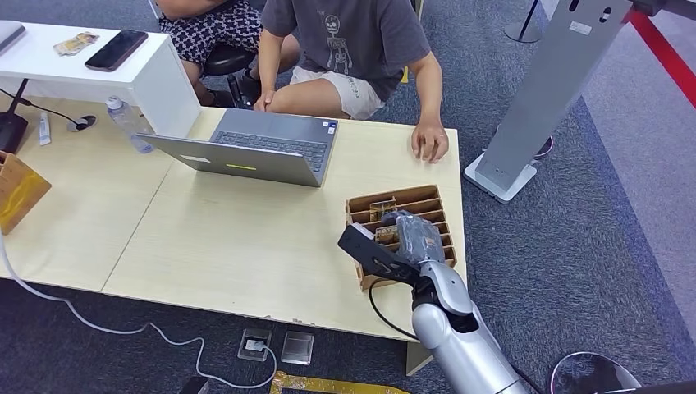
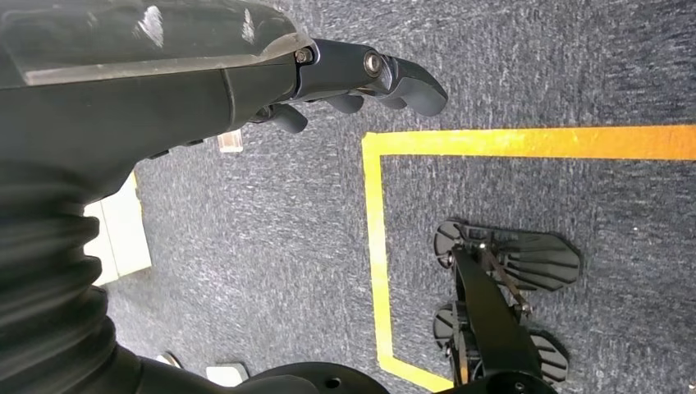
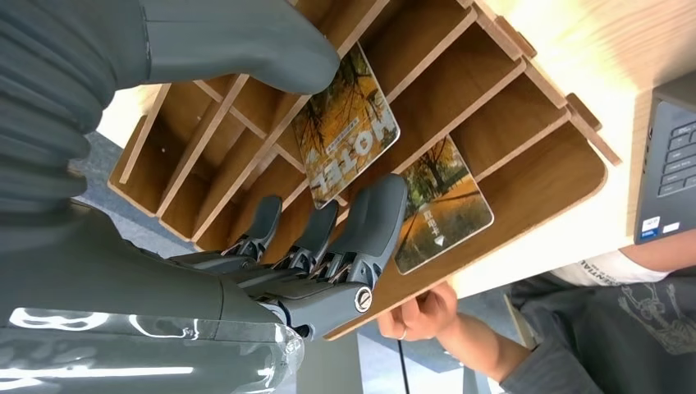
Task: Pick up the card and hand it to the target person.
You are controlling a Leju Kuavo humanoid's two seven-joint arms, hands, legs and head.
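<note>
— Pale wooden table (image 1: pixel 246 238) is carrying what?

— It is carrying a slotted wooden rack (image 1: pixel 410 205), with a grey laptop (image 1: pixel 263 148) lying just beyond the rack.

— Where is the card (image 3: pixel 345 123) sitting?

— It is standing in a rack slot, with the right hand (image 3: pixel 312 164) closing thumb and fingers around it. A second card (image 3: pixel 439 205) is sitting two slots over.

— And the left hand (image 2: pixel 361 82)?

— It is hanging over the carpet, fingers curled, holding nothing. A seated person (image 1: pixel 353 49) is resting a hand beyond the rack.

My rig: silver right arm (image 1: pixel 456 332), black cable, grey ribbed-cover right hand (image 3: pixel 320 246); dark left hand (image 2: pixel 361 78), screw heads visible.
</note>
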